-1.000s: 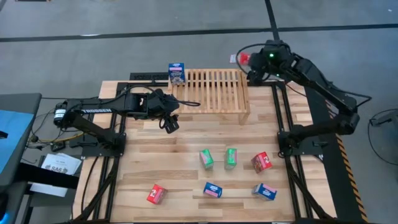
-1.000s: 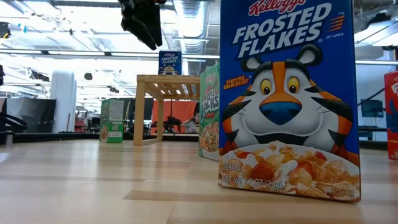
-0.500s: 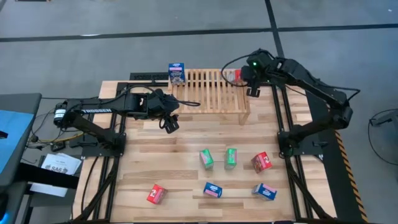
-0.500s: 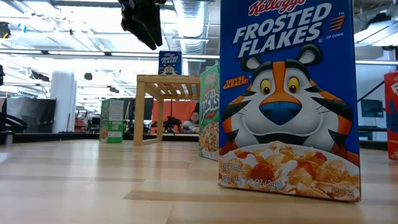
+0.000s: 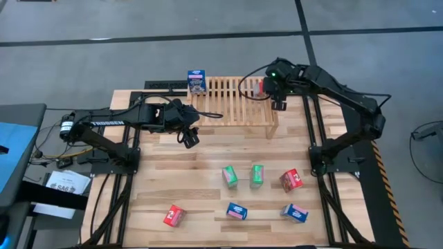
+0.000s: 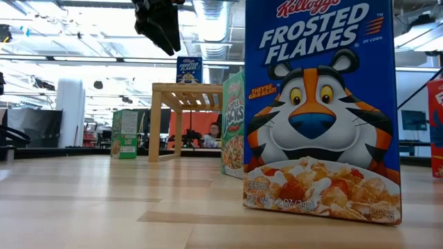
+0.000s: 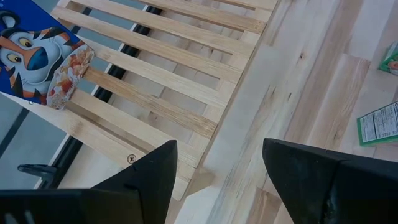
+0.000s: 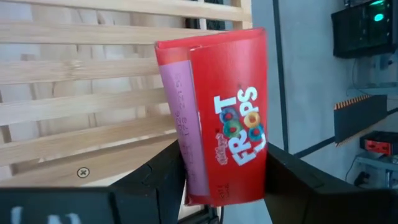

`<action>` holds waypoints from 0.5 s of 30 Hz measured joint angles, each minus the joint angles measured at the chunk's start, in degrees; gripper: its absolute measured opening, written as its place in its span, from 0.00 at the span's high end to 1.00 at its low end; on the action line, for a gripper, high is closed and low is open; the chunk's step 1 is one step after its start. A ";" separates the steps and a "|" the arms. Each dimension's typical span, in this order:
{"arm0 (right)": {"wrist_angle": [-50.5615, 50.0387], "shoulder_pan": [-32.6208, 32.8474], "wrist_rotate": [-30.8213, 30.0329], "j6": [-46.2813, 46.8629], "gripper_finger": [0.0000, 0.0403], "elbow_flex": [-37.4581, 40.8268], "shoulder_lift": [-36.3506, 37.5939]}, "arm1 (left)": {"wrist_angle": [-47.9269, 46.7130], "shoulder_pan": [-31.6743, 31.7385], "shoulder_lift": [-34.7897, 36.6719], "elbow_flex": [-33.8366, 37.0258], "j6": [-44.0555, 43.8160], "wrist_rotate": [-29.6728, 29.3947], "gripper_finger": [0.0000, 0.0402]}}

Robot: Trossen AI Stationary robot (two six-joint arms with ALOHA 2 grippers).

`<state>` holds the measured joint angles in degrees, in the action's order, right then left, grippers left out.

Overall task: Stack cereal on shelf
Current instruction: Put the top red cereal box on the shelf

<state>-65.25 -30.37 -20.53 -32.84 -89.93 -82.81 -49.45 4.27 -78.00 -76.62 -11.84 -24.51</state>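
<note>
Right arm: I have swung it inward, so the right gripper (image 5: 265,88) now hangs over the rack's (image 5: 235,100) right end instead of beyond the table's far right corner.
Red box (image 8: 221,115): clamped in that gripper, it has travelled along and now sits above the slats at the rack's edge.
Person (image 6: 213,135): a figure beyond the rack has shifted slightly.

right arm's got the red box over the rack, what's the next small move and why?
Probably lower it and release. The right tool grips the red Froot Loops box above the shelf, at its right end, while a blue box stands at the far left corner.
</note>
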 joint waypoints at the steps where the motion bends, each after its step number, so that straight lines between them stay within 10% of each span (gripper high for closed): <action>1: 0.00 0.00 -0.14 0.00 0.49 0.00 0.00 | 0.00 0.00 0.00 0.00 0.00 0.00 0.44; 15: -0.94 0.79 -0.70 1.33 0.49 0.00 0.13 | 0.00 0.00 -0.02 0.00 0.02 0.00 0.44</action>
<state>-66.19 -29.58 -21.23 -31.51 -89.93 -82.67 -49.45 4.27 -78.02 -76.62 -11.81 -24.51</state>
